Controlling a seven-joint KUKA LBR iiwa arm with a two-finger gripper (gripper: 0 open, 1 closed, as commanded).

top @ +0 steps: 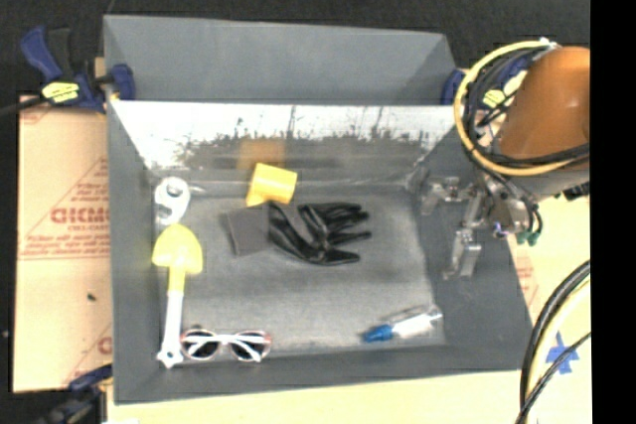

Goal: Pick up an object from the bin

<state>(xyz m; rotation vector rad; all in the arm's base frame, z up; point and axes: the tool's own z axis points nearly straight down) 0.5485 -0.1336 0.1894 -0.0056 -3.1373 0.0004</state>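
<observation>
Camera view, near to far. Sunglasses (224,346) and a white pen with a blue cap (402,325) lie along the near wall of the bin (278,55). The hand (463,258) hangs by the right wall over bare floor, with no thing seen in it; whether it is clenched or released cannot be told. Farther off lie a yellow shovel (177,253), a black glove (318,231) and a yellow cup (271,185). Step in hand: approach, probably, with nothing yet taken. The next move calls for centring over one thing, the pen being nearest, then lowering.
</observation>
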